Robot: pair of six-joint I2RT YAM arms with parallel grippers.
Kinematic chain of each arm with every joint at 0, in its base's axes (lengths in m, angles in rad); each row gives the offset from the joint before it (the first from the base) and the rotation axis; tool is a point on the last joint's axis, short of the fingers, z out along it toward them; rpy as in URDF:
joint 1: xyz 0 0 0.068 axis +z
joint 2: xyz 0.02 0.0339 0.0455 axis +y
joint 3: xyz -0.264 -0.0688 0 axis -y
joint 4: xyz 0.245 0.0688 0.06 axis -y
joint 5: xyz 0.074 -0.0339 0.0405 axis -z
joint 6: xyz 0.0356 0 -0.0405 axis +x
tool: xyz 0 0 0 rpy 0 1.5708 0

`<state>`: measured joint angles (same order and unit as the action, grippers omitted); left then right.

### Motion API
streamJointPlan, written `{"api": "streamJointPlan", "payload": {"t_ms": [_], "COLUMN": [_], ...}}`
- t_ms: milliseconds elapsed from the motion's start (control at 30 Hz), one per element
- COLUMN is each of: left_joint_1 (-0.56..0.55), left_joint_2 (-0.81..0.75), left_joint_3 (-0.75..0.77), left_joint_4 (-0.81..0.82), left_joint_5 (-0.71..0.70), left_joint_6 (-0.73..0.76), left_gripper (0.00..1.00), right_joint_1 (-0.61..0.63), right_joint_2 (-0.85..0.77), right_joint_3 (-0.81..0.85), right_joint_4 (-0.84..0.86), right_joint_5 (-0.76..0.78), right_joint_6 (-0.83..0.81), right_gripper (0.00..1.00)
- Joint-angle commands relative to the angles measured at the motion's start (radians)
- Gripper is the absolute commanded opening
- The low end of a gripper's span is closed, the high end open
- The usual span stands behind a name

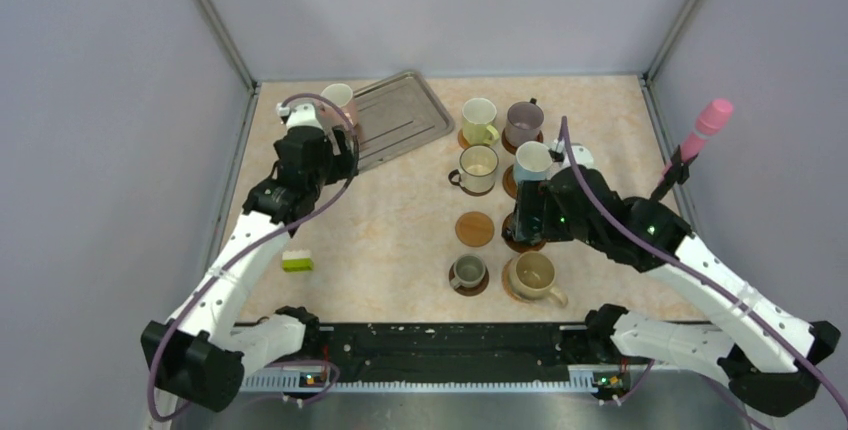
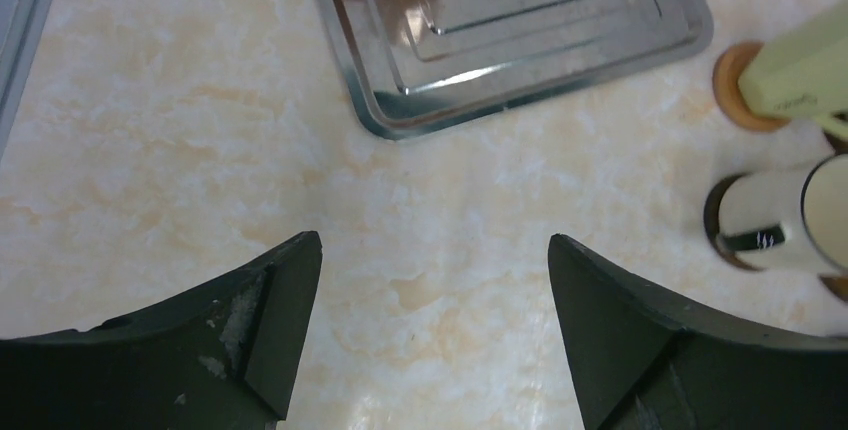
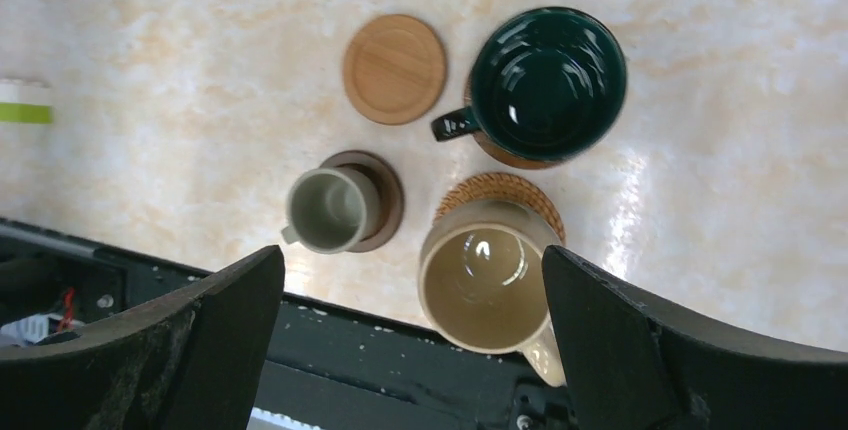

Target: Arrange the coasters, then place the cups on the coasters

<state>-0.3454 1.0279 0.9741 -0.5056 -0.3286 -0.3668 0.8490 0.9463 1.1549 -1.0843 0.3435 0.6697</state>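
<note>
Teal cup (image 3: 548, 85) sits on brown coaster (image 3: 505, 158), bare wooden coaster (image 3: 394, 68) just beside. Right gripper (image 3: 412, 270) spread wide above, holding nothing. Left gripper (image 2: 435, 250) spread over table (image 2: 150, 150) near metal tray (image 2: 520, 80); pink cup (image 1: 338, 100) on tray.

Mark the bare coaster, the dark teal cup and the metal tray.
bare coaster (image 3: 394, 68), right wrist view, middle of its top face
dark teal cup (image 3: 548, 80), right wrist view, inner floor
metal tray (image 2: 560, 10), left wrist view, bare floor
</note>
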Motion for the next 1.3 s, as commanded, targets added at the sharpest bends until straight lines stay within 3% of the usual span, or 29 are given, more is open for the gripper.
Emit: {"api": "streamJointPlan", "payload": {"t_ms": [0, 100, 400, 667, 1067, 1267], "left_joint_1": [0.072, 0.140, 0.334, 0.412, 0.426, 0.427], "left_joint_2": [0.122, 0.242, 0.592, 0.898, 1.028, 1.031], "left_joint_3": [0.108, 0.195, 0.372, 0.624, 0.656, 0.670], "left_joint_4": [0.195, 0.218, 0.414, 0.380, 0.416, 0.378], "left_joint_5": [-0.002, -0.007, 0.200, 0.271, 0.427, 0.434], "left_joint_6": [-0.103, -0.166, -0.329, -0.367, -0.403, -0.358], "left_gripper": [0.88, 0.84, 0.65, 0.63, 0.56, 0.41], "right_joint_1": [0.009, 0.009, 0.009, 0.009, 0.008, 0.007], "right_joint_2": [-0.082, -0.119, -0.139, -0.135, -0.094, -0.088], "right_joint_3": [-0.076, -0.124, -0.149, -0.160, -0.168, -0.177], "right_joint_4": [0.235, 0.309, 0.325, 0.315, 0.320, 0.329], "right_joint_5": [-0.101, -0.134, -0.136, -0.127, -0.072, -0.081], "right_joint_6": [-0.117, -0.137, -0.173, -0.170, -0.182, -0.173], "right_gripper": [0.99, 0.99, 0.99, 0.99, 0.99, 0.99]}}
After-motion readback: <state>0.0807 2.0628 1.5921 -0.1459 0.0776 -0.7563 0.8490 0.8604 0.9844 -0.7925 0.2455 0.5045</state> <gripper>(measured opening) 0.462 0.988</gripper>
